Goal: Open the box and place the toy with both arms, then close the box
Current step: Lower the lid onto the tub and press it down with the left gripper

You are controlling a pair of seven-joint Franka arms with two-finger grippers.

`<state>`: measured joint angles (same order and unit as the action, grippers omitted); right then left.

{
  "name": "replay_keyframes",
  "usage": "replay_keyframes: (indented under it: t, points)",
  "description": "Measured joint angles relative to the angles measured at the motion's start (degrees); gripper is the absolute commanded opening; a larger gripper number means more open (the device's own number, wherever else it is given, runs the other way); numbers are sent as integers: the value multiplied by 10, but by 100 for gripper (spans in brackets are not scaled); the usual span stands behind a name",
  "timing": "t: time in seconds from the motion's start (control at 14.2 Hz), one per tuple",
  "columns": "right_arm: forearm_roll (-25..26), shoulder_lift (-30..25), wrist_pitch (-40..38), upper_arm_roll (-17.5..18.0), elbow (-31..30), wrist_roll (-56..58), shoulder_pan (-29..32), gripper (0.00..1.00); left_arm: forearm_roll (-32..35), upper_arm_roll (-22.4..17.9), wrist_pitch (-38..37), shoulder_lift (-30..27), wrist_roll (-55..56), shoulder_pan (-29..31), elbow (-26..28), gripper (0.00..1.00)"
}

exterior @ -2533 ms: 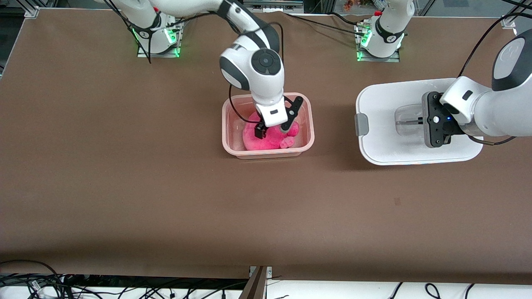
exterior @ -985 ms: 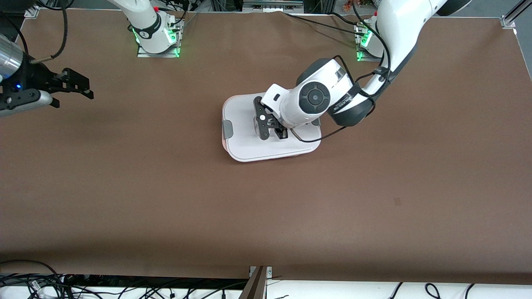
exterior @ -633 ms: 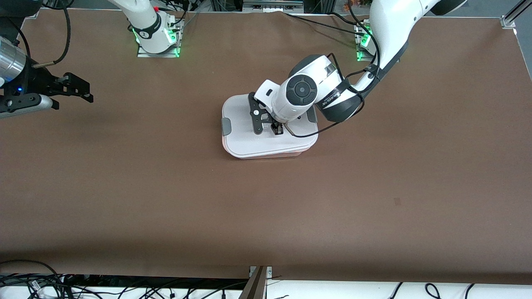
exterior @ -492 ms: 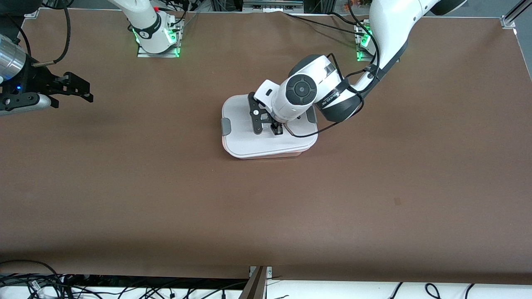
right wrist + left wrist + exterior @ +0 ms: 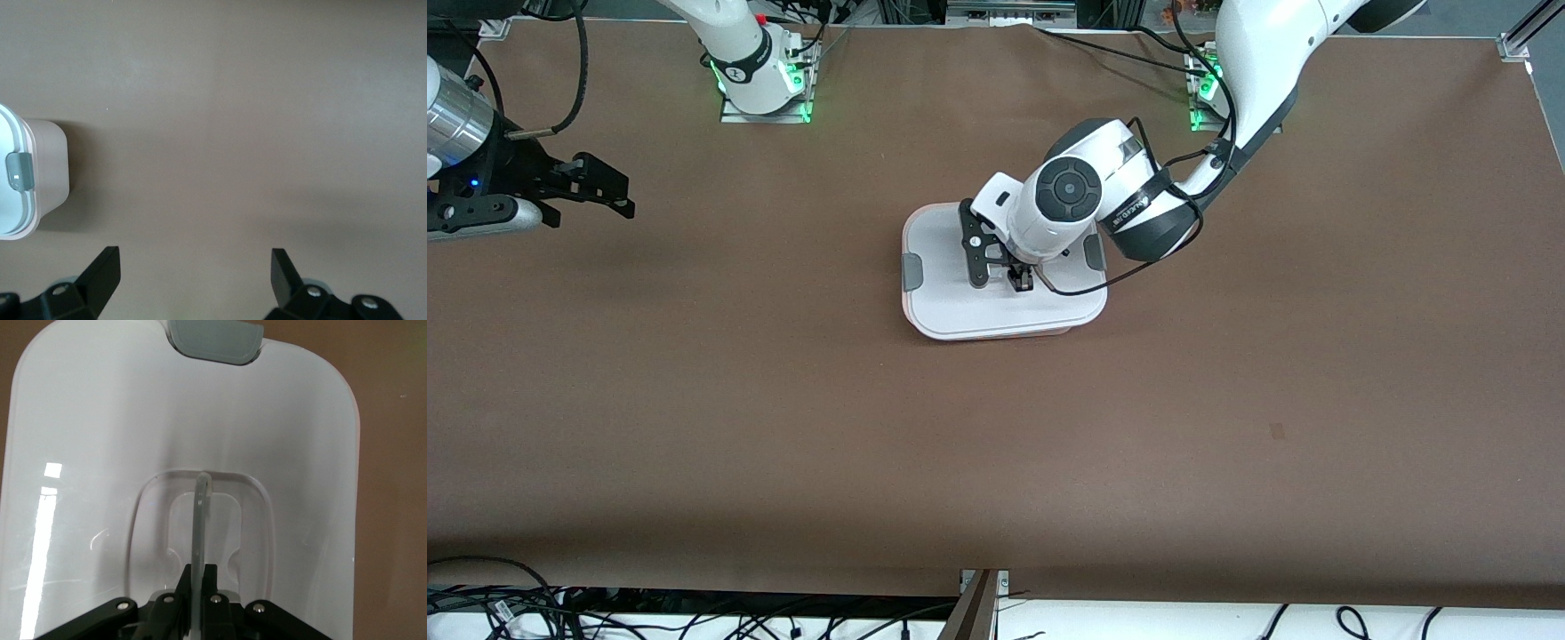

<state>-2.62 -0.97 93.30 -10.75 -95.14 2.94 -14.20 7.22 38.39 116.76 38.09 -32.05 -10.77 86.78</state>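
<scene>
I'm on the closing step. The brown counter [image 5: 783,427] fills the front view, and the box [image 5: 996,331] sits a little above the centre of the frame, only a thin pinkish edge of it showing under its white lid [image 5: 960,307]. The lid looks laid square on the tub, a grey clip [image 5: 911,271] at the end toward the right arm; the clip at the other end is in plain view just beside the left arm. I can't see the toy at all; I judge it is inside, under the lid.

My left hand [image 5: 1016,277] is down on the lid's middle, pinched fully shut on the clear centre handle [image 5: 201,520]. My right hand [image 5: 609,191] waits at the upper left edge of the frame over bare counter, fingers spread wide and holding nothing.

Next I reckon the lid wants releasing: open the left hand, lift straight off, and check the clips are seated.

Compared with half a second ago, the lid has shifted slightly and now covers the tub more evenly, with less of the rim peeking out along the lower edge. A second ago it was skewed.
</scene>
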Motion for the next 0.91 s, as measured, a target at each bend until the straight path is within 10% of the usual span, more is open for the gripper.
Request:
replay_keyframes:
  t: [0.91]
  points:
    - [1,5,1,-1,12,0,6,100,15,0,4,2,-39,-12,3,0]
